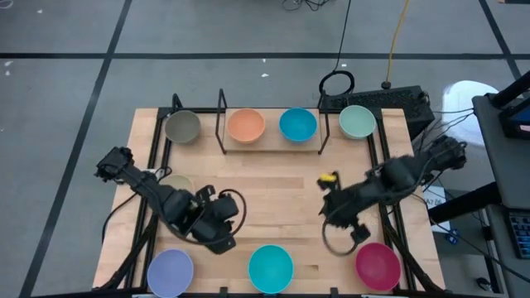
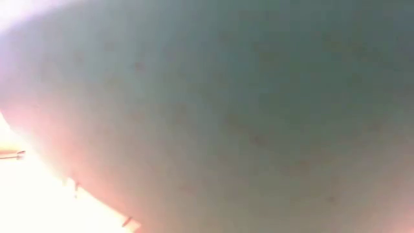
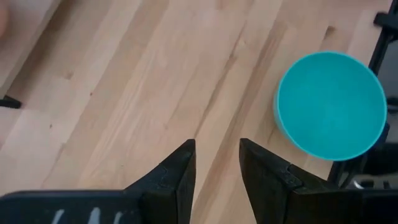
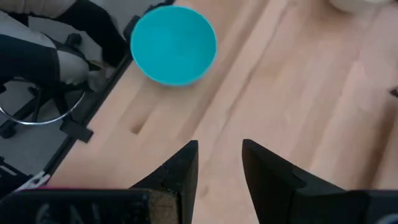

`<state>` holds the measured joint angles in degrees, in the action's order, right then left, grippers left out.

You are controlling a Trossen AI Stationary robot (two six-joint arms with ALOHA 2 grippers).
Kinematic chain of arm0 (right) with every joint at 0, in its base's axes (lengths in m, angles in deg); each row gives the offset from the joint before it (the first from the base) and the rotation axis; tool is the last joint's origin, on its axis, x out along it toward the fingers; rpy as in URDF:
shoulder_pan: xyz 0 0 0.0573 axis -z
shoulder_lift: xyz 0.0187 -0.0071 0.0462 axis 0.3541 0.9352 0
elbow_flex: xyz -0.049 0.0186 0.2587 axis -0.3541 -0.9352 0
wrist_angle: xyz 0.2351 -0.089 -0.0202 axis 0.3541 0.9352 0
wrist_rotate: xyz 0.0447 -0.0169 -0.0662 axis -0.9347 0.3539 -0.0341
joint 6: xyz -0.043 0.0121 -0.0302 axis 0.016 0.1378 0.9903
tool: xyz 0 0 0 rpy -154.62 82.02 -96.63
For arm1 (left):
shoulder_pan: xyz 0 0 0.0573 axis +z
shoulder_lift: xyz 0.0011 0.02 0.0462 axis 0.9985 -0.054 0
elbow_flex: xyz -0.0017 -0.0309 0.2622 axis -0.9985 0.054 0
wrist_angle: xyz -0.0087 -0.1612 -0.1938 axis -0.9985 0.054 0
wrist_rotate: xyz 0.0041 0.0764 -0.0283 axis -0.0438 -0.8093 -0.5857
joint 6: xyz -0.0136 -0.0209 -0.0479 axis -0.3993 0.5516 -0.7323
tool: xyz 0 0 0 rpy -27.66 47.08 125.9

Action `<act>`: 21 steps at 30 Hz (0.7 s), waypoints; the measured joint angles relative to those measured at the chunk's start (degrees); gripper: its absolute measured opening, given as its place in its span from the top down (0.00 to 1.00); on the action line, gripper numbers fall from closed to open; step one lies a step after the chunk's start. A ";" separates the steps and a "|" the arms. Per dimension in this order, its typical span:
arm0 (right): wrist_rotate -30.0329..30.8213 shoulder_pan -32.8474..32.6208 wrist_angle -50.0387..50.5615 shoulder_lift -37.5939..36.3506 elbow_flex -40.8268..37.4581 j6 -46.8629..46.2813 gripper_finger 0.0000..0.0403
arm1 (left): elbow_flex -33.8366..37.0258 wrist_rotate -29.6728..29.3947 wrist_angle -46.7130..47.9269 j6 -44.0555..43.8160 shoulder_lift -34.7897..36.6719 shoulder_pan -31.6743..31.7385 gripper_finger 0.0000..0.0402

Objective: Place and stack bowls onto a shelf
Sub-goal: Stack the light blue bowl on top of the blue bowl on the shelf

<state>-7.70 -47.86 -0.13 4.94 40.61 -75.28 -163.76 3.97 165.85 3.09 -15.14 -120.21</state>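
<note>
Orange bowl (image 1: 246, 125) and blue bowl (image 1: 297, 124) sat side by side on the shelf (image 1: 272, 147) at the bench's (image 1: 273, 207) far edge. Cyan bowl (image 1: 271, 267) lay at the near edge, between both arms. Left gripper (image 3: 216, 168) and right gripper (image 4: 219, 165) hovered over bare wood, jaws slightly parted, holding nothing.

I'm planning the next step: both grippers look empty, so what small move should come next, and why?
Probably the left gripper should ease toward the cyan bowl and come down over its rim. Its jaws stand open with nothing between them, and that bowl sits alone on the table's near edge between the two arms. The shelf already holds the orange bowl and the blue bowl, so stacking comes next.
</note>
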 joint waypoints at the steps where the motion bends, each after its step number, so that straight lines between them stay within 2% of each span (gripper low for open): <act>1: 0.00 -0.48 -0.85 1.12 0.00 -0.30 0.71 | 0.00 -1.15 0.02 -1.06 0.00 -0.70 0.68; 8: 0.93 -1.08 -8.68 8.72 -1.16 -2.53 0.71 | 0.02 -7.41 0.01 -5.11 0.00 -4.96 0.68; 11: 4.65 -0.81 -16.41 10.47 -5.33 -2.72 0.71 | 0.02 -8.24 0.07 -6.00 0.00 -6.36 0.68; 16: 4.27 0.20 -30.57 10.71 -13.22 -4.91 0.71 | 0.02 -8.31 0.10 -6.18 0.00 -7.80 0.68; 21: 4.39 0.84 -36.26 10.68 -18.91 -8.53 0.71 | 0.02 -8.33 0.39 -5.29 0.00 -8.49 0.68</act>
<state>-3.31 -47.02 -36.38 15.62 21.71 -83.81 -163.73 -4.36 166.24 -2.20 -15.14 -128.70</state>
